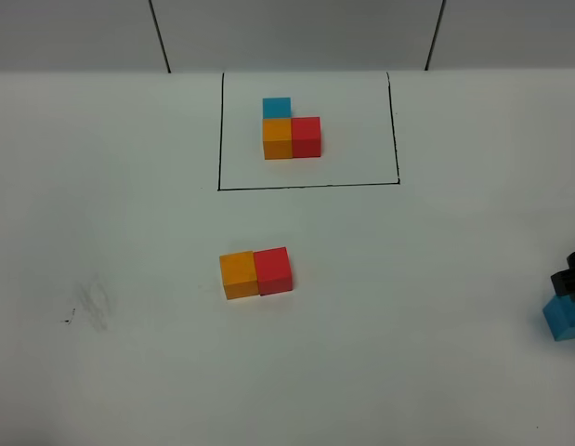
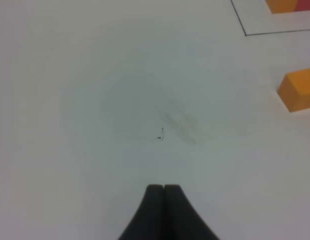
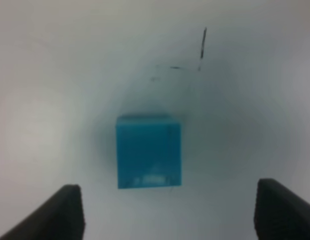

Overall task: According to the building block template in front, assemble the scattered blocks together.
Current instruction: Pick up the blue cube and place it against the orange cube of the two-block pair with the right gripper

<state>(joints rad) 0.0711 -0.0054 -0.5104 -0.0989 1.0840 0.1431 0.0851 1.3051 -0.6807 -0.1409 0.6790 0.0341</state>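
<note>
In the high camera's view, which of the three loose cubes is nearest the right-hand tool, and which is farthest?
1. Blue cube: far right, just by the right tool.
2. Red cube: near the middle of the view.
3. Orange cube: touching the red one, on its left side.

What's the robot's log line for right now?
left gripper: shut, empty | right gripper: open over blue cube, no grip | orange cube, red cube: touching side by side

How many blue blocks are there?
2. One blue template cube sits in the black frame behind its orange cube; one loose blue cube lies far right, by the right gripper.
</note>
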